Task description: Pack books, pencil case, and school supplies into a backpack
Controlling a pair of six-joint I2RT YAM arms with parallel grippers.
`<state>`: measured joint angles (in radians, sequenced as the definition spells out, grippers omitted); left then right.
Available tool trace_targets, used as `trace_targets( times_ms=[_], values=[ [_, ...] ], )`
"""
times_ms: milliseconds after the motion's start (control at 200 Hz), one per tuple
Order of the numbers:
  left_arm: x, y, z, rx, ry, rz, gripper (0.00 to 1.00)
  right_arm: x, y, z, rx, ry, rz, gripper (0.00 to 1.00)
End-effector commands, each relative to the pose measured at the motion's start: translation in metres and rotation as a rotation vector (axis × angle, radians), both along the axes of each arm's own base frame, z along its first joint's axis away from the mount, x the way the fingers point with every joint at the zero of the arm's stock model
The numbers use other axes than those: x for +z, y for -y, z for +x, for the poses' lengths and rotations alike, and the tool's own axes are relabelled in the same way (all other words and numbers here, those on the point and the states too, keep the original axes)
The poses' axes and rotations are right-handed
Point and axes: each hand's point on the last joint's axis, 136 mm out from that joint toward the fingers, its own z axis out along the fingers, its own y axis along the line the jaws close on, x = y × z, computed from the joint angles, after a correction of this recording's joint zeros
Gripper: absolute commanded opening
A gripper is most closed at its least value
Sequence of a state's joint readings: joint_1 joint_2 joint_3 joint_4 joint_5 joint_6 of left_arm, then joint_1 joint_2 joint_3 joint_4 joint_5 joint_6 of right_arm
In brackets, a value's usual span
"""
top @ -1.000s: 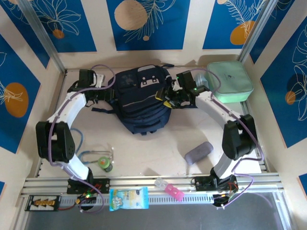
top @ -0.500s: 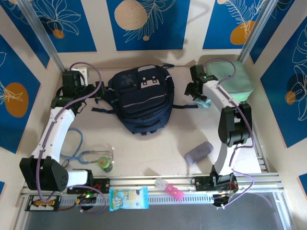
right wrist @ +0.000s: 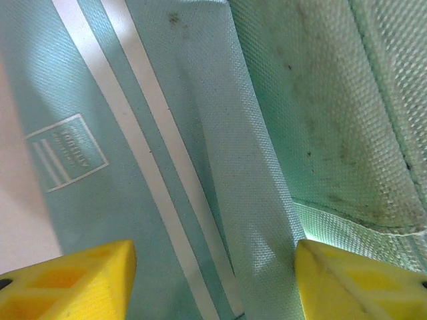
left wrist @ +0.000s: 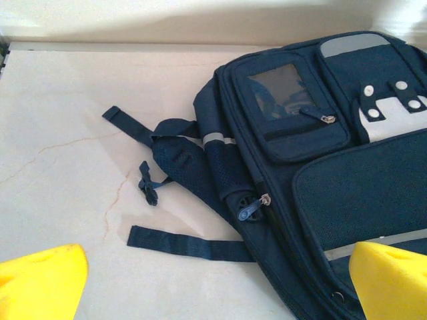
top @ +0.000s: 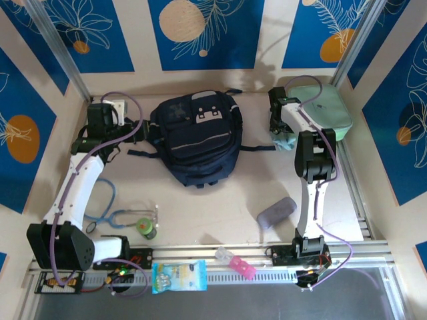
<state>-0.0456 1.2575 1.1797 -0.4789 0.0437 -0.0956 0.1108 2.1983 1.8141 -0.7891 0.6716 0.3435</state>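
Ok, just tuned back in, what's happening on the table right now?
The backpack lies flat at the far middle of the table. The left gripper hovers open beside its straps, holding nothing. The right gripper is at the far right, fingers apart over a teal striped pouch beside the mint-green case; whether it grips the pouch is unclear. A grey pouch lies near the front.

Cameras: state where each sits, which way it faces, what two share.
Top external: above, behind the bases, facing down at the table; left arm, right arm show.
Left wrist: on the left arm, facing the backpack; yellow fingertips show.
Right wrist: on the right arm, facing a teal pouch and mint case; fingertips show.
Shared: the backpack, top and left wrist.
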Motion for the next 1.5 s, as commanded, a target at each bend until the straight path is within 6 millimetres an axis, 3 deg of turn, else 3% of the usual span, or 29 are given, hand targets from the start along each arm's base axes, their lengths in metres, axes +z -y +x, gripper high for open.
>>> trace_targets(
  times_ms=[0,105,255,395,475,575,705,795,925,1110,1185,1265,1370,1495],
  values=[
    [0.004,0.003,-0.004,-0.033,0.018,-0.009,1.0,0.001,0.007,-0.007,-0.019,-0.042,-0.015,0.62],
    [0.004,0.006,-0.004,-0.045,0.015,-0.023,1.0,-0.009,-0.005,-0.015,0.009,-0.082,0.07,0.49],
    [0.006,0.014,-0.005,-0.084,0.015,-0.056,1.0,-0.018,-0.027,-0.038,0.067,-0.14,0.149,0.49],
    [0.014,0.03,-0.002,-0.148,0.024,-0.118,1.0,-0.017,-0.052,-0.075,0.106,-0.172,0.243,0.49],
    [0.02,0.039,0.0,-0.181,0.036,-0.156,1.0,-0.012,-0.067,-0.101,0.148,-0.183,0.262,0.49],
    [0.025,0.052,0.003,-0.227,0.038,-0.19,1.0,0.008,-0.081,-0.12,0.178,-0.146,0.267,0.5],
    [0.024,0.074,0.007,-0.294,0.02,-0.187,1.0,0.042,-0.08,-0.119,0.12,-0.026,0.34,0.59],
    [0.018,0.1,0.006,-0.387,0.005,-0.15,1.0,0.048,-0.077,-0.112,0.088,0.023,0.439,0.67],
    [0.002,0.143,0.002,-0.563,-0.024,-0.062,1.0,0.029,-0.077,-0.104,0.066,-0.015,0.559,0.73],
    [-0.028,0.191,-0.006,-0.773,-0.094,0.1,1.0,-0.006,-0.061,-0.085,0.007,-0.066,0.596,0.75],
    [-0.041,0.204,-0.007,-0.843,-0.118,0.171,1.0,-0.016,-0.055,-0.079,-0.009,-0.093,0.59,0.69],
    [-0.058,0.215,-0.01,-0.934,-0.154,0.261,0.98,-0.019,-0.06,-0.076,0.017,-0.099,0.605,0.55],
    [-0.079,0.224,-0.012,-1.029,-0.207,0.37,0.89,-0.016,-0.062,-0.075,0.026,-0.072,0.618,0.33],
    [-0.109,0.225,-0.01,-1.129,-0.275,0.521,0.76,-0.009,-0.066,-0.078,0.031,-0.033,0.657,0.18]
  ],
)
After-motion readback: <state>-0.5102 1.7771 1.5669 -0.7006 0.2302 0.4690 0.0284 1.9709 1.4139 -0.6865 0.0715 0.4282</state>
